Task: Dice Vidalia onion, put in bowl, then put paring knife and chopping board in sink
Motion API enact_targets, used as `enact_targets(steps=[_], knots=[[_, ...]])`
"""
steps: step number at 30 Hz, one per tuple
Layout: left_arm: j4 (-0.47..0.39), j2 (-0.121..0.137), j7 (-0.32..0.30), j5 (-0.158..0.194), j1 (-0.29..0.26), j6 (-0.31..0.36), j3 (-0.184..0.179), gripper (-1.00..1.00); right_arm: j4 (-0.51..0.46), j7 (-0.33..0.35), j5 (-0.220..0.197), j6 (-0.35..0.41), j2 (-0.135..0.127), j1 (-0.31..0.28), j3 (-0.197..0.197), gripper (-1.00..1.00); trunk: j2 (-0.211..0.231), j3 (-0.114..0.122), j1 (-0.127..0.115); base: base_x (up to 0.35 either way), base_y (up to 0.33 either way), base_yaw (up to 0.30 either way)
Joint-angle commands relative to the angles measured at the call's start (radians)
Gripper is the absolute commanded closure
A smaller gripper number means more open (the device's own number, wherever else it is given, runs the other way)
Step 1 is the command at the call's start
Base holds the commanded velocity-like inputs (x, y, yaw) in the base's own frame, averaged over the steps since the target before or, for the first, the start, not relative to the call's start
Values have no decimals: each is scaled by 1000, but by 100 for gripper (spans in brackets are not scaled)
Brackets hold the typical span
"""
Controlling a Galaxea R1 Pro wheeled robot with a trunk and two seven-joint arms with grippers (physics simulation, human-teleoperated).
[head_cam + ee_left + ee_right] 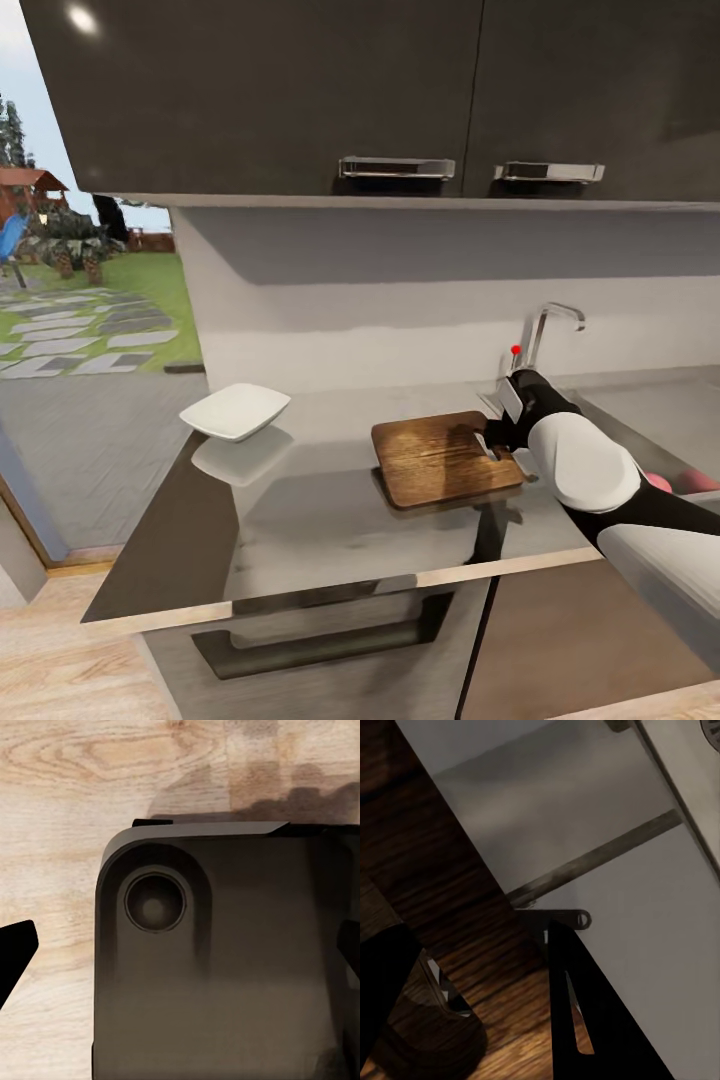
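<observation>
On one countertop [330, 520]: one chopping board [440, 462] (brown), one bowl [235, 411].

This is a kitchen in a home. Dark cupboards [400, 90] hang on the wall above a shiny grey bench [330, 520]. A bent tap [548, 330], a white bowl [235, 411] and a wooden chopping board [435, 462] sit there. Outside is a green garden [90, 300].
</observation>
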Motion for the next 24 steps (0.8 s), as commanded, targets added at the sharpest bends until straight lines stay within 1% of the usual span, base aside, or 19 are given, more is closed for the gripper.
enact_targets(steps=[1, 24], knots=[[2, 0, 1, 3, -1, -6, -1, -100, -1, -12, -2, 1, 1, 27, -1, 100, 0, -1, 0, 0, 0, 0], [3, 0, 1, 3, -1, -6, -1, -100, -2, -12, -2, 2, 0, 27, -2, 100, 0, -1, 0, 0, 0, 0]])
